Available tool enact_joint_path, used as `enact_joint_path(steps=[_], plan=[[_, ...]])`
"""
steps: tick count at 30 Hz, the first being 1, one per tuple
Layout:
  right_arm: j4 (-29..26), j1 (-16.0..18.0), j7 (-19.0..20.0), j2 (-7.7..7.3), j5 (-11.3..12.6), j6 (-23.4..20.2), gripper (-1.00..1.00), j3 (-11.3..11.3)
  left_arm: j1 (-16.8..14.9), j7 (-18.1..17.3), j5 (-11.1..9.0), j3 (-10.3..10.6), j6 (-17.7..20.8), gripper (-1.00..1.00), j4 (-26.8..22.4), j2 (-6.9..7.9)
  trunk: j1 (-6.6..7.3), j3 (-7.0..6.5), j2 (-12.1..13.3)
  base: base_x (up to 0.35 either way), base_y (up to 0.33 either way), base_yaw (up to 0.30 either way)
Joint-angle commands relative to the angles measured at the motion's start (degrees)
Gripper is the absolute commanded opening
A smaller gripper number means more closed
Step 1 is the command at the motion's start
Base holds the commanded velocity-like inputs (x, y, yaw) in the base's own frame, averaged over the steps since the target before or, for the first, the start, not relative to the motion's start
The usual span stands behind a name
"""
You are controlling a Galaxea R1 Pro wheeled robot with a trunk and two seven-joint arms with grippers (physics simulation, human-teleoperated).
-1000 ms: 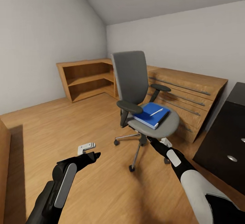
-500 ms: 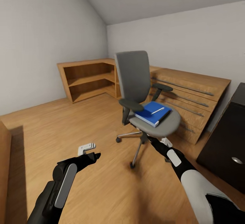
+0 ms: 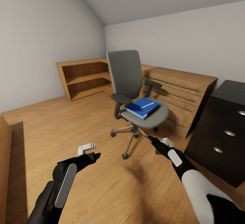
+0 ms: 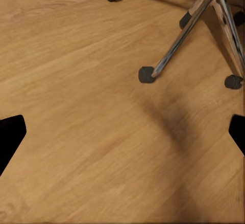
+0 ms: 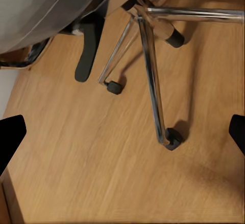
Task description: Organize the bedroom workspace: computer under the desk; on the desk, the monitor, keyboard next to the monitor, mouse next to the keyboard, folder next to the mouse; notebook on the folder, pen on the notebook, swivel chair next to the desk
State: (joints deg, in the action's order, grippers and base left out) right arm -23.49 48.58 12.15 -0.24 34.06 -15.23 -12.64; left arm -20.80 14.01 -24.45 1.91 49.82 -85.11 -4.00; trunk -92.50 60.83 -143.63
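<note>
You face the swivel chair (image 3: 133, 91), which stands on the light wood floor (image 3: 68, 122) in the middle of the room, its grey tall back toward the far corner and its seat turned toward you. On that seat lies the blue folder (image 3: 143, 107), flat and stopping short of the seat's front edge, and the white pen (image 3: 147, 105) lies across its top (whether a notebook sits between the two I cannot tell from here). Behind the chair a low wooden shelf unit (image 3: 85, 79) runs along the left wall, and a wooden chest (image 3: 180, 96) with long bar handles stands against the far wall. To your right sits the black drawer unit (image 3: 221, 132) with round silver knobs. Your left gripper (image 3: 89, 150) hangs over bare floor, well apart from the chair, its fingers spread with nothing between them; the left wrist view shows the dark fingertips (image 4: 11, 137) at either edge and the chair's chrome base (image 4: 178, 40) beyond. Your right gripper (image 3: 162, 143) hovers low, near the chair's base and below the seat, also spread wide and empty, with a castor (image 5: 172, 137) between its fingertips in the right wrist view.
</note>
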Motion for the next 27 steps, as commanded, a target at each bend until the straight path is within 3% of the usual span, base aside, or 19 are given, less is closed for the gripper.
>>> enact_joint_path(steps=[1, 4, 8, 9, 14, 22, 27], plan=[[-0.04, 0.02, 0.22, -0.08, 0.35, -0.42, 1.0, -0.34, -0.03, 0.56, -0.61, 0.02, 0.19, 1.0, -0.06, 0.0, 0.03, 0.05, -0.02, -0.111, -0.109, 0.0], [-0.06, 0.02, 0.66, -0.72, 0.47, -0.42, 1.0, -0.36, -0.03, 0.57, -0.6, -0.03, 0.18, 1.0, -0.06, 0.03, 0.03, 0.05, -0.02, -0.063, -0.062, 0.0], [-0.07, -0.05, 4.67, -2.25, 0.6, -0.53, 1.0, -0.42, -0.03, 0.58, -0.62, -0.06, 0.18, 1.0, -0.06, 0.05, 0.03, 0.05, -0.02, -0.016, -0.016, 0.0], [-0.07, -0.47, 8.94, -3.42, 0.71, -0.88, 1.0, -0.44, -0.03, 0.58, -0.62, -0.07, 0.18, 1.0, -0.06, 0.05, 0.03, 0.05, -0.02, -0.003, -0.003, 0.0], [-0.07, -1.09, 14.9, -5.07, 0.82, -1.19, 1.0, -0.56, -0.03, 0.72, -0.61, -0.07, 0.18, 1.0, -0.06, 0.12, 0.03, 0.05, -0.02, -0.001, -0.001, 0.0], [0.0, -1.2, 16.0, -5.95, 1.0, -1.21, 1.0, -0.62, -0.03, 0.73, -0.6, -0.07, 0.18, 1.0, -0.06, 0.14, 0.03, 0.05, -0.02, 0.0, 0.0, 0.0], [0.01, -1.21, 16.05, -6.81, 2.7, -1.21, 1.0, -0.63, -0.03, 0.75, -0.6, -0.07, 0.18, 1.0, -0.06, 0.11, 0.03, 0.05, -0.02, 0.038, 0.0, 0.0]])
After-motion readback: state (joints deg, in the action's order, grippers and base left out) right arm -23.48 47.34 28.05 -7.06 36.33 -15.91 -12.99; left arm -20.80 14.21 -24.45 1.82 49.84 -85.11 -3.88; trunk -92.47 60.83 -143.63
